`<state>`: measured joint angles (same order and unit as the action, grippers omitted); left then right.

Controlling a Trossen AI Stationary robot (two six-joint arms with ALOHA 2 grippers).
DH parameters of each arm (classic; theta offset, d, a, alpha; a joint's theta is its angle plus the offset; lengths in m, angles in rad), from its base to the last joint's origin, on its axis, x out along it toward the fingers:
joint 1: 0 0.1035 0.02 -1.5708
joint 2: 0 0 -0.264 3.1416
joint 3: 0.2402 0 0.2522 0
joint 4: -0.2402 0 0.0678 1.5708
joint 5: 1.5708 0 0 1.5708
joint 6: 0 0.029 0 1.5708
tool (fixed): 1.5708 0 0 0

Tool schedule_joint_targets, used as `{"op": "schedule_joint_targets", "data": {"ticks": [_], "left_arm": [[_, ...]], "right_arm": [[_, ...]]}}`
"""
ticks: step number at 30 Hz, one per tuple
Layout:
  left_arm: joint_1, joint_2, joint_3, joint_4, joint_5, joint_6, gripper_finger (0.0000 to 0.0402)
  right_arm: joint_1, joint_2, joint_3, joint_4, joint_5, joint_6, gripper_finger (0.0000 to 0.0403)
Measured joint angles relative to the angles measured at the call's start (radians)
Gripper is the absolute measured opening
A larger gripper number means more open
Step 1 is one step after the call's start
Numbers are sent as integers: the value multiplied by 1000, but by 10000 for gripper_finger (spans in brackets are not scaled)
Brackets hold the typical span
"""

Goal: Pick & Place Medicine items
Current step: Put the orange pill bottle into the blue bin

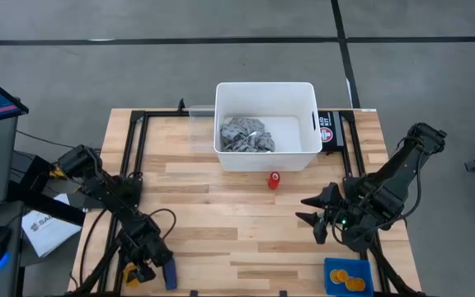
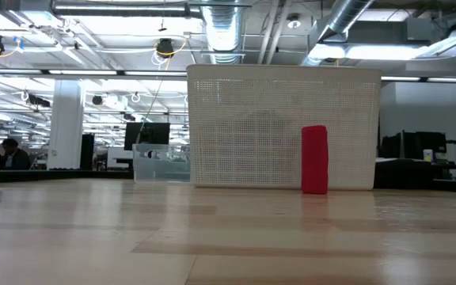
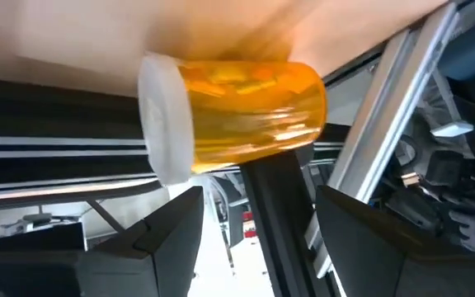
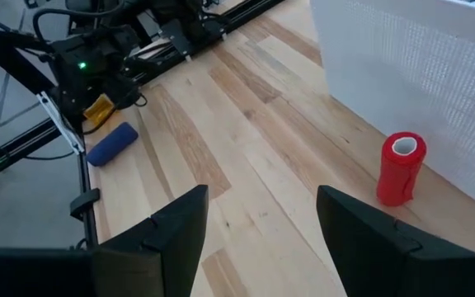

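Pill bottle (image 3: 233,111), orange with a white cap, lies on its side just ahead of the left gripper (image 3: 258,239). The two dark fingers (image 3: 167,235) stand apart short of it and are released, so they grasp nothing. The bottle rests at the edge of the wooden table (image 1: 221,223), with dark frame rails beyond it. From above, that left gripper (image 1: 144,268) sits low at the table's near-left corner, and a small blue cylinder (image 1: 170,272) lies just beside it (it also shows past the other arm's fingers).

Over on the right side, the right gripper (image 1: 313,210) hovers above the boards, its fingers (image 4: 176,231) spread wide and empty. Between it and the white bin (image 1: 221,124) a small red cylinder (image 1: 275,180) stands upright, just in front of the bin's wall. A grey rag (image 1: 246,134) lies crumpled inside the bin. A blue tray (image 1: 330,276) holding yellow pieces sits at the near-right corner.
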<state>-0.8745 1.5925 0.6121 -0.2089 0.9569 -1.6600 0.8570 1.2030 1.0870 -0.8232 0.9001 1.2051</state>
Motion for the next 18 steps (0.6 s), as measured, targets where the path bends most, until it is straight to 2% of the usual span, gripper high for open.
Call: {"op": "schedule_joint_targets", "data": {"ticks": [11, 18], "left_arm": [[-14, 0, -2, -18, -36, 6, 225], [17, 2, 0, -8, -94, 120, 225]], "right_arm": [[1, 0, 0, -3, -12, 10, 224], [1, 0, 0, -8, -12, 9, 224]]}}
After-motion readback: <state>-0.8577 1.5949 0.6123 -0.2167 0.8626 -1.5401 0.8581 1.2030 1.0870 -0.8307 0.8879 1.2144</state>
